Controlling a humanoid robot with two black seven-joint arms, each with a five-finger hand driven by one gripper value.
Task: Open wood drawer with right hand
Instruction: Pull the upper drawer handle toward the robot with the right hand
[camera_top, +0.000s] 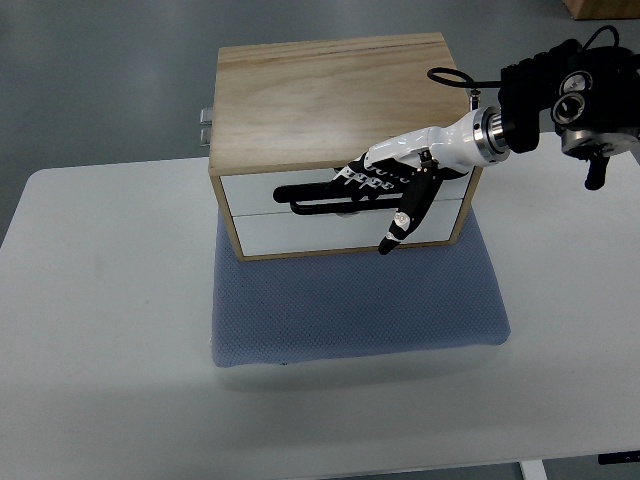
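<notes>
Reaching in from the right edge, my right hand (385, 195) lies across the front of the wood drawer box (335, 100), fingers (320, 190) extended leftward over the upper drawer front (270, 190) and the thumb (403, 222) angled down over the lower drawer front (300, 232). Fingers are stretched out flat, not closed around anything; whether they hook a handle I cannot tell, as their shadow hides the detail.

Clearance: the box sits on the rear part of a blue mat (355, 300), which lies on the white desk (110, 330). Ahead of the drawer fronts, the mat's bare surface runs toward my side, then open desk to the near edge. Left of the box the desk is bare out to its rounded corner; right of the box my forearm (560, 95) crosses above the desk. The box's back stands at the desk's far edge, grey floor (100, 80) beyond.

Condition of the box: light wood top and frame with visible grain, two white drawer fronts stacked one above the other, both flush with the frame. A small metal fitting (205, 125) projects from the left rear side.
</notes>
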